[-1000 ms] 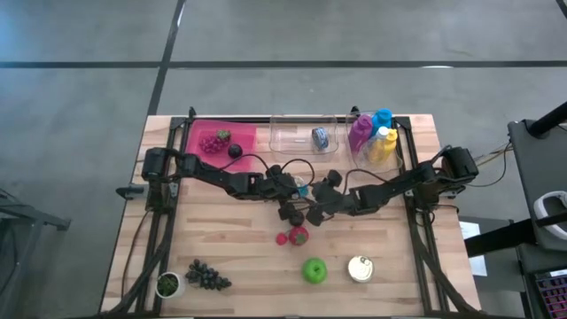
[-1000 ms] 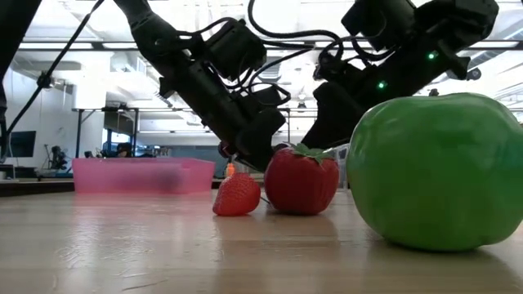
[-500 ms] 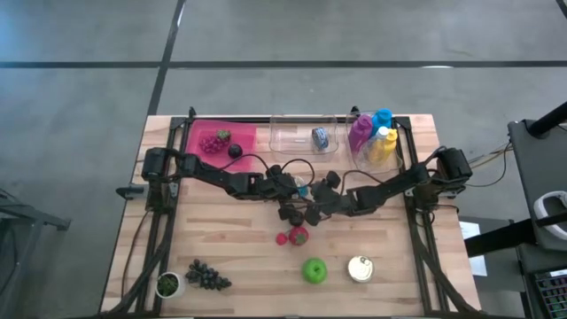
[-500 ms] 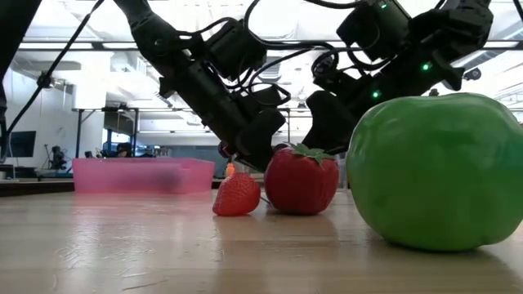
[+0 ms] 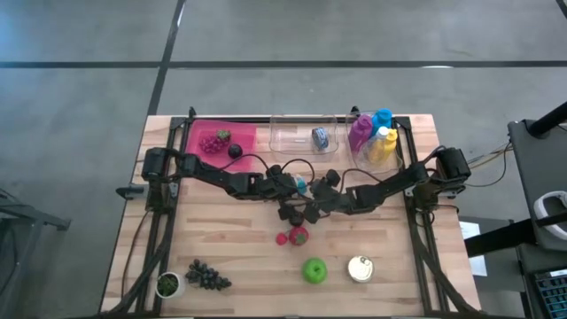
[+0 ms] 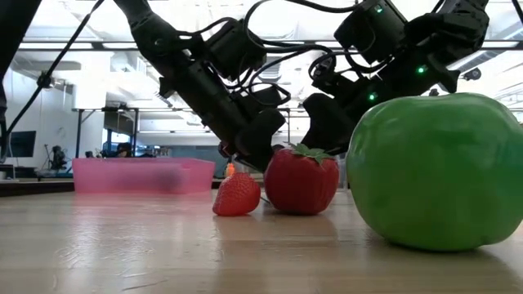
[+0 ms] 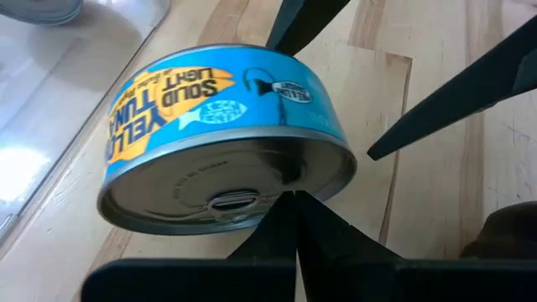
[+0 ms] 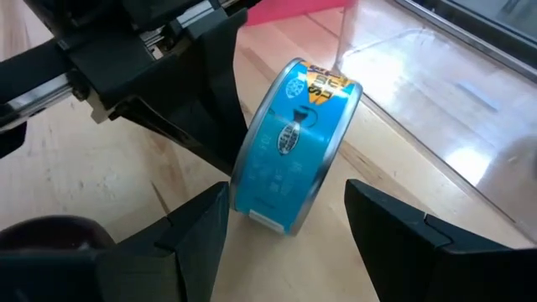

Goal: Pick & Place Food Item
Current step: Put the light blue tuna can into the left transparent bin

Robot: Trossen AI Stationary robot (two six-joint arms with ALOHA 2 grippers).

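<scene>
We see the blue tuna can [image 8: 294, 164] tipped on its edge on the table [image 5: 230, 248] near the clear tray [image 5: 297, 135], between the arms. Our right gripper [image 8: 285, 220] stands open, fingers either side of the can, not gripping. Our left gripper [image 7: 294, 201] is closed and empty, its tips just beside the can's lid.

This looks like a robotics lab or large open workshop hall. A wooden bench [image 5: 230, 257] with two dark arms bolted to its sides stands on a bare grey concrete floor [image 5: 266, 35] crossed by dark lines. Behind it the low view shows a high white ceiling [image 6: 73, 65] with beams and bright lights, and a monitor [image 6: 16, 143] at the far left.
</scene>
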